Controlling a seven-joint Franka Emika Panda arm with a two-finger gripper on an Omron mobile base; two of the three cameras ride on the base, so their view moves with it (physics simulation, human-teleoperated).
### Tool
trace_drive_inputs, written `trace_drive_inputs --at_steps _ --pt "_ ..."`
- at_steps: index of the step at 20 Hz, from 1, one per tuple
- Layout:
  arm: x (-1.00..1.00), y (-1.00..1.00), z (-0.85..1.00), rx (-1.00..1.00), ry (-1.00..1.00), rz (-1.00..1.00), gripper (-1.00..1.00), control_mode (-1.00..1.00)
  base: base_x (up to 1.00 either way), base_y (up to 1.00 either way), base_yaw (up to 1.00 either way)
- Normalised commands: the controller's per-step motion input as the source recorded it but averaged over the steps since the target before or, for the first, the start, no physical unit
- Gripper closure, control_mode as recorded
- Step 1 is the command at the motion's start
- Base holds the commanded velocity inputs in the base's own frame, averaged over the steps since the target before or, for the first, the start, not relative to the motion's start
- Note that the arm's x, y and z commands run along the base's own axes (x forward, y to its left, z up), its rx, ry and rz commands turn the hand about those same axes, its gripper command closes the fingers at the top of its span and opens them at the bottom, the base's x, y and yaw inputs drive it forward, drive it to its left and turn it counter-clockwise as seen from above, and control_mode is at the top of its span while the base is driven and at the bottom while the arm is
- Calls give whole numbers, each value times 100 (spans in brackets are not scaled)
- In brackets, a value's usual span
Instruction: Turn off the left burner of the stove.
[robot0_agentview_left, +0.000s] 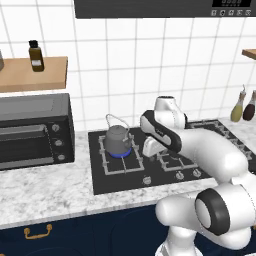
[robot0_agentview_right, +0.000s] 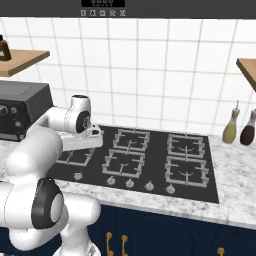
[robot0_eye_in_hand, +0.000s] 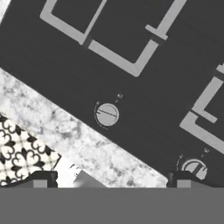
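Observation:
The stove (robot0_agentview_left: 165, 187) is a flat black cooktop with silver knobs along its front edge. Its left burner (robot0_agentview_left: 111, 163) shows blue flame under a grey kettle (robot0_agentview_left: 117, 139). My arm reaches over the cooktop, and the hand (robot0_agentview_left: 150, 147) hovers just right of the kettle, above the front knob row. In the hand view, my gripper (robot0_eye_in_hand: 113, 180) is open, its fingertips (robot0_eye_in_hand: 41, 179) far apart with nothing between them. A round silver knob (robot0_eye_in_hand: 107, 114) lies below and ahead of them, and a second knob (robot0_eye_in_hand: 194, 168) sits by the right fingertip. In the right base view my arm hides the left burner.
A dark toaster oven (robot0_agentview_left: 32, 131) stands on the marble counter (robot0_agentview_left: 45, 192) left of the stove. Two bottles (robot0_agentview_right: 230, 129) stand at the right by the tiled wall. Wooden shelves hang at both sides. The counter's front edge and patterned floor (robot0_eye_in_hand: 19, 151) show below the hand.

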Motion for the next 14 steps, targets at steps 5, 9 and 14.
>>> trace_drive_inputs --at_steps 5,9,14 --pt "0 0 -11 -2 0 1 -100 -100 0 0 0" --pt "0 0 -8 0 0 3 -100 -100 0 0 0" --pt "1 1 -26 0 0 27 -100 -100 0 0 0"
